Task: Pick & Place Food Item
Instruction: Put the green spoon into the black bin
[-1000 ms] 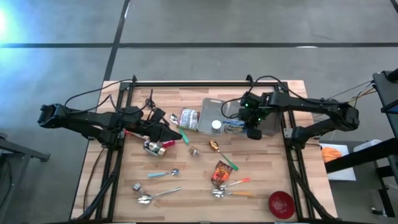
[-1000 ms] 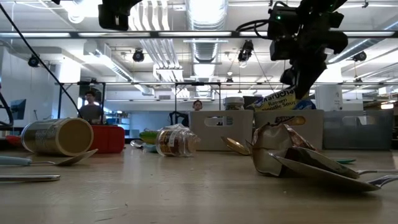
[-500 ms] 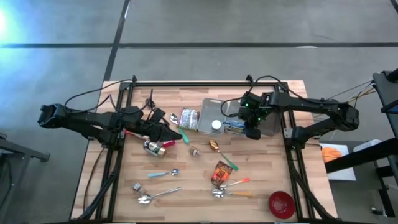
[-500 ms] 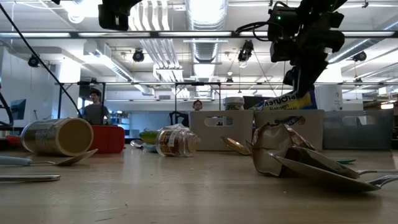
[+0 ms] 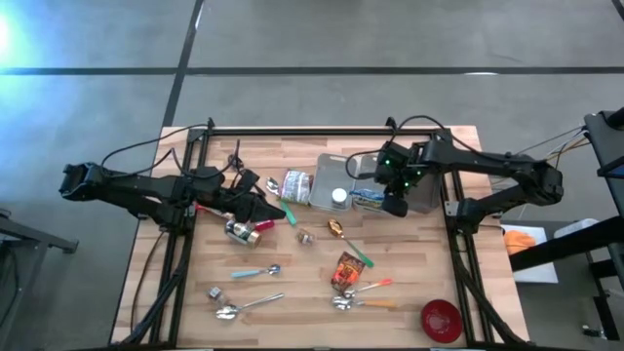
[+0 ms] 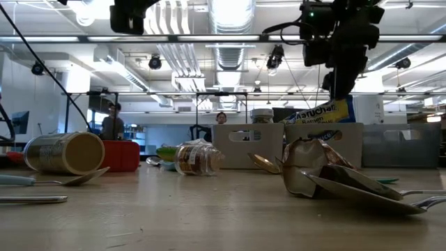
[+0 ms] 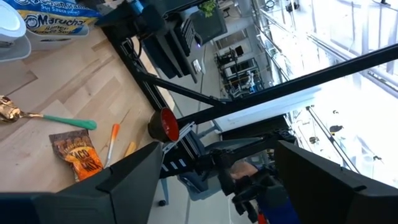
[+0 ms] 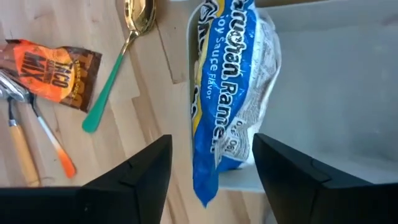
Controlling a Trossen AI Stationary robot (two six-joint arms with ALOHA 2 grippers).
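Wooden bench point(image 5: 292, 273) under a black frame, with an open workshop behind it in the low view. At the left, the left claw point(image 5: 276, 211) waits over the bench beside a can point(image 5: 239, 230), its fingers spread and holding nothing. Loose spoons point(image 5: 255, 272) and a taco packet point(image 5: 346, 270) lie further along, then a grey bin point(image 5: 426, 198) stands at the right.

The step in hand looks like the release: the right claw point(image 5: 394, 206) hangs over the bin with its fingers parted, and the ramen pack point(image 8: 224, 93) sits just under them, leaning against the inside of the bin's bench-side wall. From the wrist view the fingers seem clear of the wrapper, though whether a pad grazes it I cannot tell. The pack lies within the bin, no end hanging outside the wall, so the placing looks sound.

Next, the right claw needs to lift straight up and away without snagging the wrapper; a nudge inward may be wanted if the pack tips outward.
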